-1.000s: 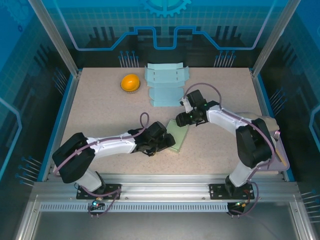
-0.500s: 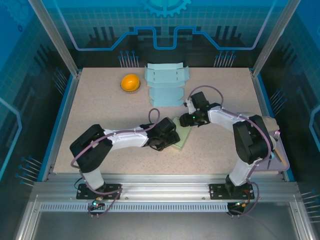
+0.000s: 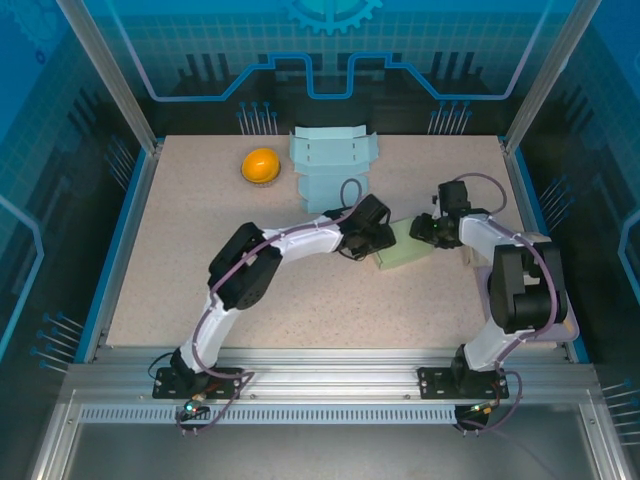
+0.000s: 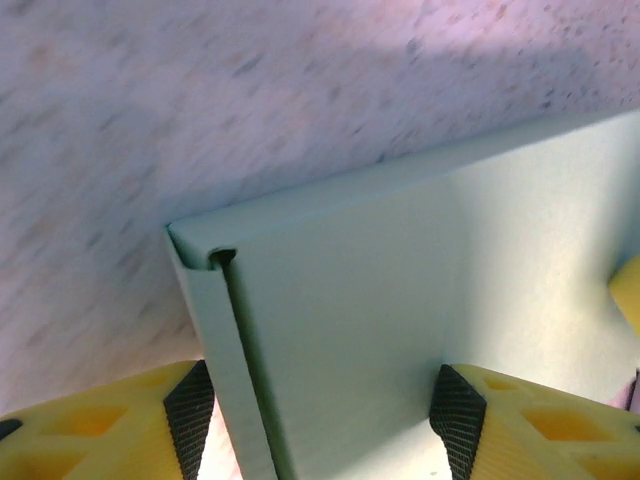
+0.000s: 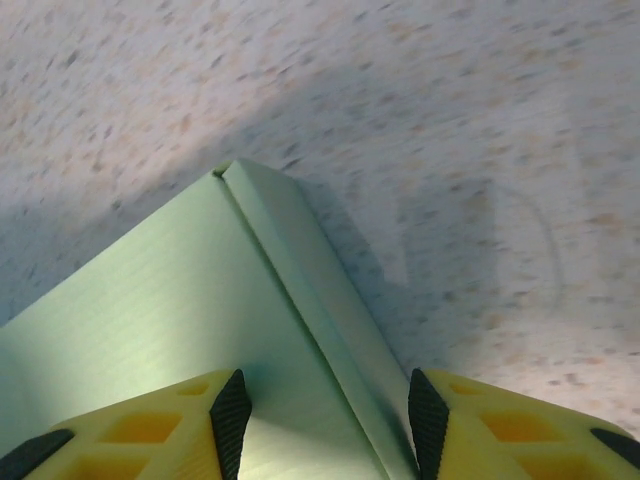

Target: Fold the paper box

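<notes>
Left tool point(image 4: 322, 415) and right tool point(image 5: 322, 410) are both spread apart straddling the box point(image 3: 405, 252), so I'd press evenly, keeping creases flat.

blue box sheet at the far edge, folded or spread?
Spread: the blue sheet lies opened out on the table, side flaps splayed, not closed into a box.
</notes>
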`<action>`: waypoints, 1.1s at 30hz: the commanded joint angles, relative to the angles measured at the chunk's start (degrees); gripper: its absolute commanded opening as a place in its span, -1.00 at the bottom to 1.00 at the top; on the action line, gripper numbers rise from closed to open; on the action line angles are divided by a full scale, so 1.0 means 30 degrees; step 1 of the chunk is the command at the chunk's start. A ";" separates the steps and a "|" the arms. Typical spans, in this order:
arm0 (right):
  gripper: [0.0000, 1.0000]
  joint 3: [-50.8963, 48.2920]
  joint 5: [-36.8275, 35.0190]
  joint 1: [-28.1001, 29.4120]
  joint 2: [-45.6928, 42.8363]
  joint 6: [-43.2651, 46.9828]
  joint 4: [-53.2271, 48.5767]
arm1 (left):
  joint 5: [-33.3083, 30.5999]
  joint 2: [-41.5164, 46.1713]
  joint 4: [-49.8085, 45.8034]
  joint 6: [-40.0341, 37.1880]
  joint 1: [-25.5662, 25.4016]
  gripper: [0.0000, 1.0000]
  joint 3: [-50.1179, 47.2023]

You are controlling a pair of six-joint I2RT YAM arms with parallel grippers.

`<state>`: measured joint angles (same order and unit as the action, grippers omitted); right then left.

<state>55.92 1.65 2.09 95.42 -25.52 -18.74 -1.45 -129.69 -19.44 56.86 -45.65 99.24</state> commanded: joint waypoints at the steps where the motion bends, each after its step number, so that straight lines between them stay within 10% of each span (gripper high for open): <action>1: -0.02 0.0541 0.0625 -0.0384 0.0846 -0.0693 0.0240 | 0.0800 -0.2004 -0.1006 -0.1879 0.0176 0.28 0.3289; 14: 0.04 0.2970 -0.0013 -0.1192 0.2602 -0.1356 0.1909 | 0.2125 -0.7941 -0.2133 -0.4115 0.1253 0.37 1.4089; 33: 0.17 0.5268 0.0061 -0.0718 -0.0099 0.1396 -0.1044 | -0.1177 -0.1350 -0.4248 -0.6660 0.2306 0.72 0.8796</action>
<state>69.76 -0.71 -1.37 96.92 -23.55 -20.49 -2.07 -140.86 -31.75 39.46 -39.83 129.82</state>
